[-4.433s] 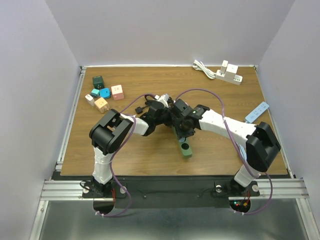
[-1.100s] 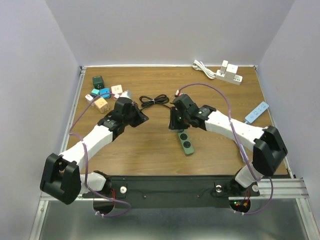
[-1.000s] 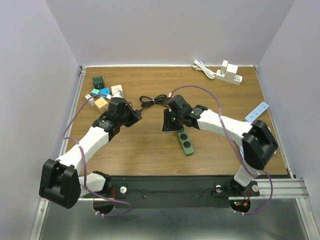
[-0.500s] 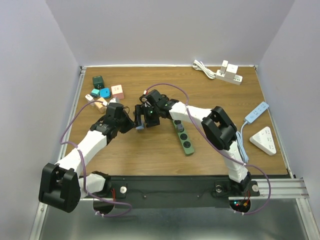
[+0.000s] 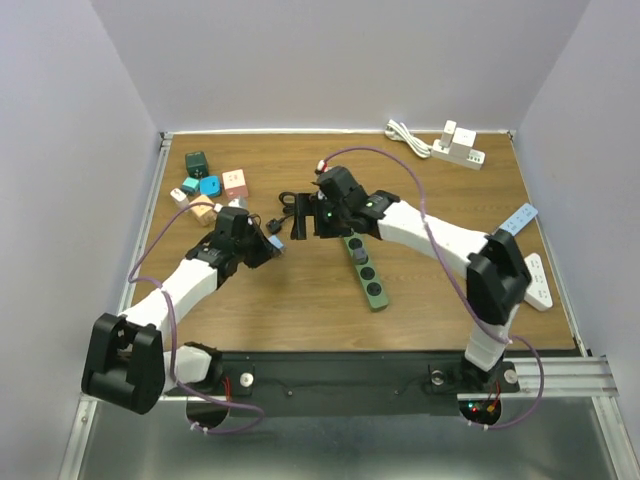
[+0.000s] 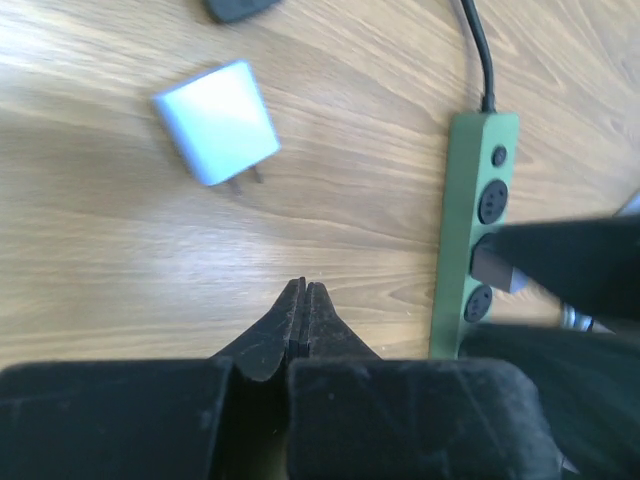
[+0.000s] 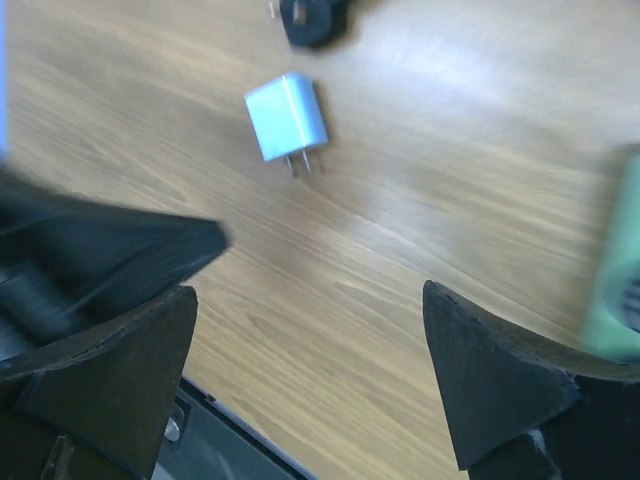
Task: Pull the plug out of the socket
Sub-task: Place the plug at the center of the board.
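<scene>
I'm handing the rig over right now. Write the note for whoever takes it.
Left hand: shut, empty, low over the table.
Right hand: open, holding nothing.
Blue plug: lying loose on the table with its prongs bare, clear of the green power strip.
Done: plug is out of the socket.
Left: probably more work at the green power strip.

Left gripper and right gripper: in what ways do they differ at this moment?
The left gripper is shut, fingers pressed together; the right gripper is open, fingers wide apart. The left gripper is on the left of the blue plug, the right gripper on its right. Both hold nothing: the plug lies loose on the table, prongs showing.
</scene>
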`<action>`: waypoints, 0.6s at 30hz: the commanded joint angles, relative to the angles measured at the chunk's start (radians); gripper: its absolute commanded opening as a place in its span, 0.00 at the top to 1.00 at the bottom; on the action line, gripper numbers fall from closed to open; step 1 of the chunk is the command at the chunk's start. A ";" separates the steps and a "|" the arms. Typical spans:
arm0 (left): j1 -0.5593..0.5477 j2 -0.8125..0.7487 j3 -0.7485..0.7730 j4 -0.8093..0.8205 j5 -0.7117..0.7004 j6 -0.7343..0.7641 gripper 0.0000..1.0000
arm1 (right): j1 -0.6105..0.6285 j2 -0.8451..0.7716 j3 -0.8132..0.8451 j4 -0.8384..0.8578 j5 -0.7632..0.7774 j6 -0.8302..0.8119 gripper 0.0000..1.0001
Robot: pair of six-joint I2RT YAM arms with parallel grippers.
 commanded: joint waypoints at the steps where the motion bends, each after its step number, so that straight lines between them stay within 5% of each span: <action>1: -0.015 0.045 -0.005 0.121 0.132 0.027 1.00 | -0.008 -0.146 -0.005 -0.133 0.237 -0.079 0.03; 4: -0.086 0.131 0.058 0.173 0.157 0.036 1.00 | -0.008 -0.197 -0.046 -0.225 0.384 -0.063 0.11; 6: -0.125 0.166 0.090 0.182 0.162 0.039 1.00 | -0.010 -0.239 -0.085 -0.250 0.425 -0.039 0.39; 7: -0.145 0.185 0.110 0.186 0.162 0.042 1.00 | -0.013 -0.260 -0.114 -0.250 0.453 -0.005 0.58; 8: -0.186 0.223 0.154 0.181 0.160 0.048 1.00 | -0.013 -0.313 -0.166 -0.250 0.465 0.019 0.99; 18: -0.317 0.404 0.362 0.152 0.156 0.064 1.00 | -0.034 -0.524 -0.468 -0.228 0.377 0.191 1.00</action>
